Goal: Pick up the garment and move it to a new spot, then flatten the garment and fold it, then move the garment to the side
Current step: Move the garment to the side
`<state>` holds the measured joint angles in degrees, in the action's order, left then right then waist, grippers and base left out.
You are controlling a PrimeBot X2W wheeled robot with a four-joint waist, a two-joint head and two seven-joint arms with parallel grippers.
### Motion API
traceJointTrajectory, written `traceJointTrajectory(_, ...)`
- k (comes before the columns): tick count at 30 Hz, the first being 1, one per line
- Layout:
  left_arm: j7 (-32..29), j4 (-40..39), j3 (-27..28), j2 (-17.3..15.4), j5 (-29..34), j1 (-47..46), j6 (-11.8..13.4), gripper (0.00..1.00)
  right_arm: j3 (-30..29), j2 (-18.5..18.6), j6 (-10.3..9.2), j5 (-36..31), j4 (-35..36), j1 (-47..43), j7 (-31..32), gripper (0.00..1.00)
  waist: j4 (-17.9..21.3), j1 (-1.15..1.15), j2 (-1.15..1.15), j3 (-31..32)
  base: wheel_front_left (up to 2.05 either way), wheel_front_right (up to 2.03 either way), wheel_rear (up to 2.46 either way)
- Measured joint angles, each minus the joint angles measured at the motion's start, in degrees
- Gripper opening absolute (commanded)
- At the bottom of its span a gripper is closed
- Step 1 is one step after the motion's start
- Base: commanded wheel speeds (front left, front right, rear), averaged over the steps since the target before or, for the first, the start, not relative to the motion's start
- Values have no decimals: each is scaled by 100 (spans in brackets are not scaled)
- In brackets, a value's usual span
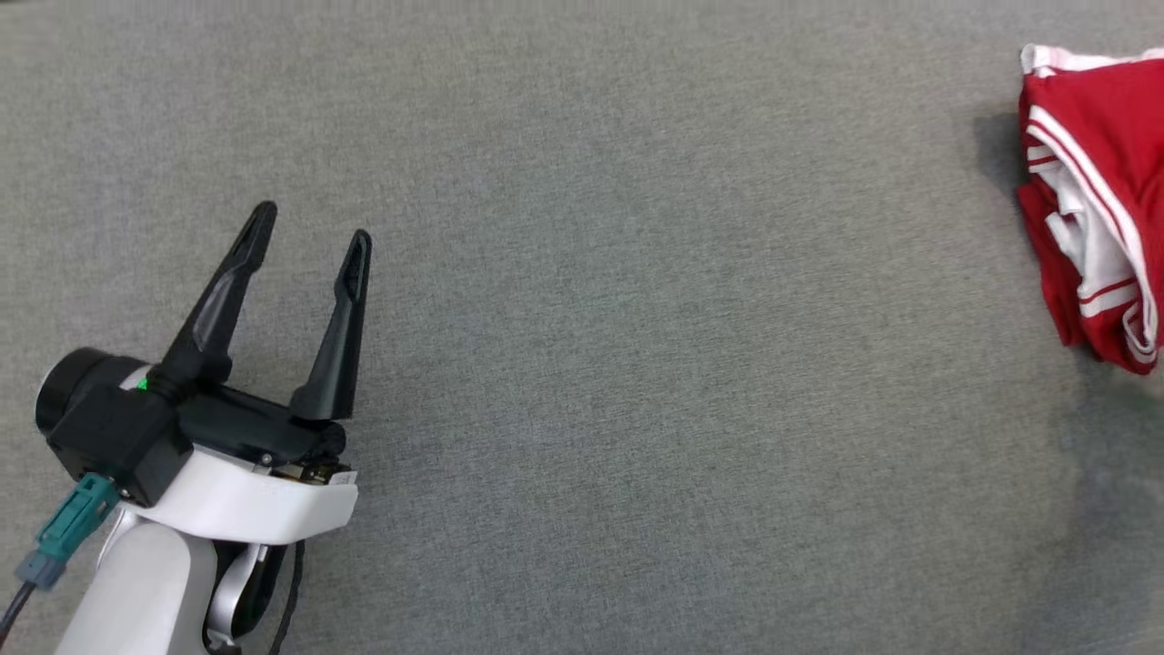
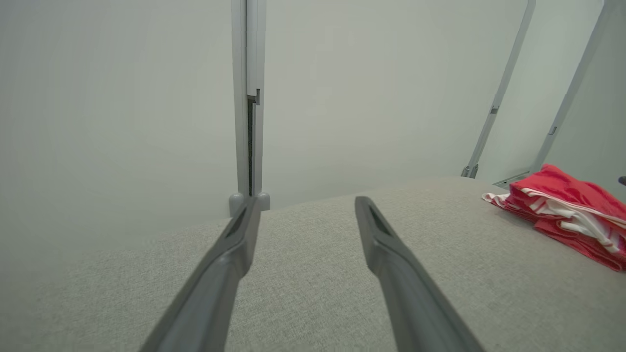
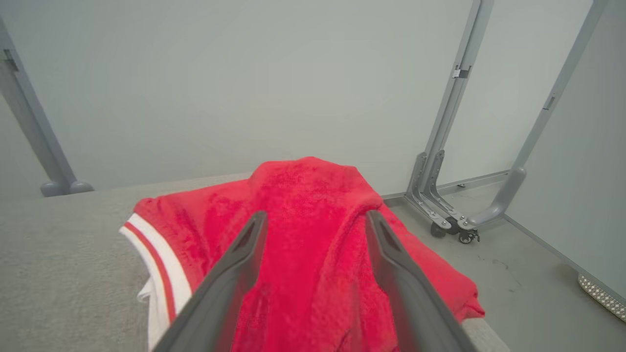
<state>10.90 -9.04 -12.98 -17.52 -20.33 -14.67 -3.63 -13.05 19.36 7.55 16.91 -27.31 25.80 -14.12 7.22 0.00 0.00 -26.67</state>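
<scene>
The garment (image 1: 1096, 196) is red with white stripes and lies folded in a bundle at the far right edge of the grey table (image 1: 637, 364). In the left wrist view the garment (image 2: 567, 212) rests off to the right, well away from my left gripper (image 2: 305, 208). My left gripper (image 1: 314, 223) hovers at the lower left of the head view, open and holding nothing. My right gripper (image 3: 315, 217) is open just above the garment (image 3: 313, 234), its dark fingers (image 3: 244, 254) spread over the red cloth and gripping none of it.
Grey frame posts on wheeled feet (image 3: 445, 220) stand on the floor beyond the table's right end. Another upright post (image 2: 248, 107) stands behind the table's far edge. The garment lies near the table's right edge (image 3: 481, 327).
</scene>
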Motion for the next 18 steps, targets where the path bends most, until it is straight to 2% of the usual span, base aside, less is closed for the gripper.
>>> traceJointTrajectory(10,119,407,215,205,-248,639,371,100,651,-925,0,-410,1792,-1304,194,100,-27,0,0,882,0,0,0)
traceJointTrajectory(18,226,660,383,293,-368,1043,568,100,960,-1177,-1,-600,2587,-2037,654,100,-348,0,0,1408,0,0,0)
